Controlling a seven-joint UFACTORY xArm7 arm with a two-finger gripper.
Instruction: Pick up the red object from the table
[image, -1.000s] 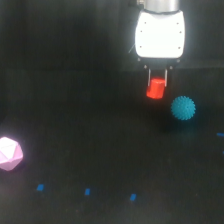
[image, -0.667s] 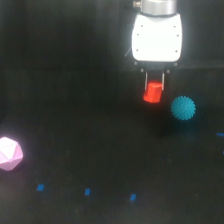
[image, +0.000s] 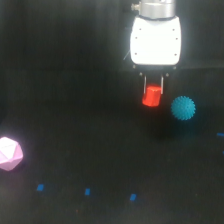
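The red object (image: 151, 96) is a small bright red stubby faceted cylinder, held between my gripper's two thin fingers and tilted a little. My gripper (image: 152, 90) hangs from a white housing at the top right of the exterior view and is shut on it. The red object appears lifted off the black table (image: 90, 125); a faint dark shadow lies below it. The cyan spiky ball (image: 183, 108) rests on the table just to the exterior view's right of the red object, apart from it.
A pink polyhedron (image: 9, 153) lies at the exterior view's far left. Several small blue marks (image: 87, 191) dot the table along the lower part, and one more sits at the right edge (image: 220, 134).
My gripper, with the red object in it, has drifted slightly toward the exterior view's left and a little downward. The cyan ball and pink polyhedron have not moved.
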